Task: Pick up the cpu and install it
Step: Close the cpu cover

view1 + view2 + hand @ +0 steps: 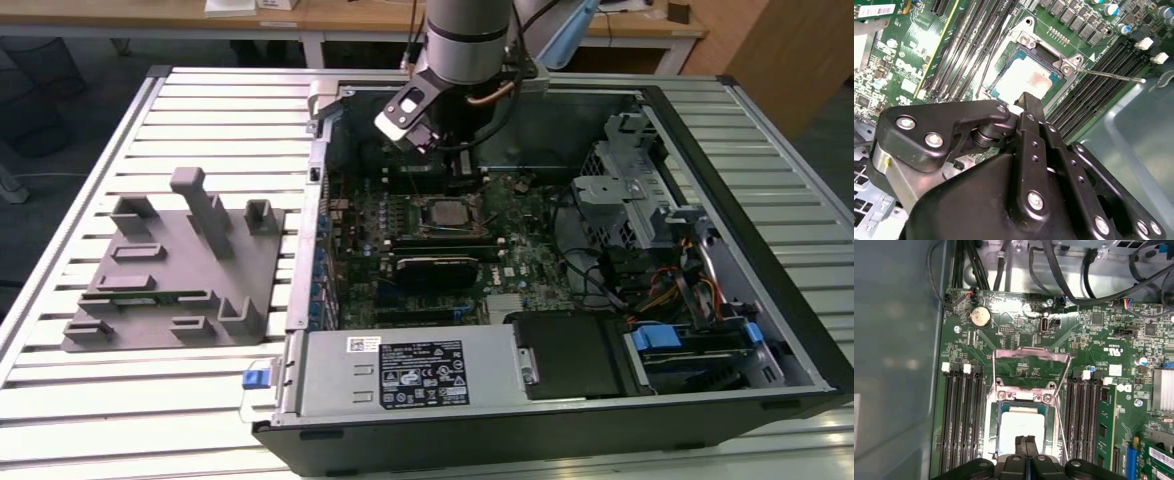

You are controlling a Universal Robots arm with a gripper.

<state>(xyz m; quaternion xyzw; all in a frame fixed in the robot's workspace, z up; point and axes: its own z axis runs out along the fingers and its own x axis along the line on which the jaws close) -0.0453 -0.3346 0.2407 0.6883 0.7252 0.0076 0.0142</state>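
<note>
A slatted silver metal worktop [80, 400] carries an open black computer case [534, 440] lying on its side. Beside it, toward the exterior view's left, stands a grey plastic fixture [160, 290] with upright posts. The grey robot arm [467, 35] reaches down into the case. Inside lies the green motherboard [1019, 335], whose square socket has its silver metal frame [1031, 354] swung up and open. The black hand [1026, 440] hangs over the socket, its two fingers pressed narrowly together with nothing between them. The cpu [1021, 422], a small flat square chip with a silvery-white top, lies seated in the socket directly beneath the fingertips. I cannot tell whether they touch it.
</note>
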